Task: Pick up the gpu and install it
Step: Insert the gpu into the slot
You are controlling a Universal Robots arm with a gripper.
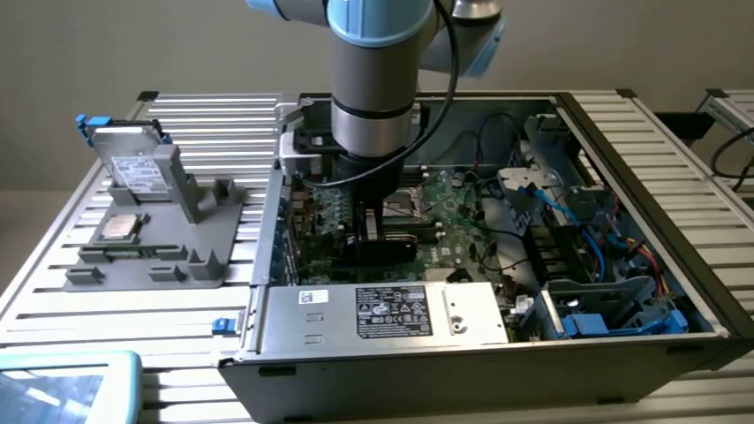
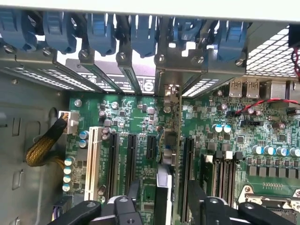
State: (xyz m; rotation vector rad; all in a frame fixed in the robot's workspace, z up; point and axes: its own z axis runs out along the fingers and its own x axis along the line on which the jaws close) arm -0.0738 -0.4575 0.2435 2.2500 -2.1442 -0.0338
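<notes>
Your gpu (image 2: 169, 154) stood on edge in the motherboard, thin side toward the wrist camera, running straight back to the rear slot openings. Its silver metal end bracket (image 2: 171, 75) sat upright in one of those openings, flush in line with the neighbouring blanking plates. You'd see green board along the card's edge with a pale strip at the near end. In the exterior view the card (image 1: 383, 252) showed as a dark upright slab over the board, mostly hidden.

exterior: looked down from high, farther back, over the open computer case (image 1: 613, 291) | wrist: close above its motherboard (image 2: 140, 117) | shared: motherboard
</notes>
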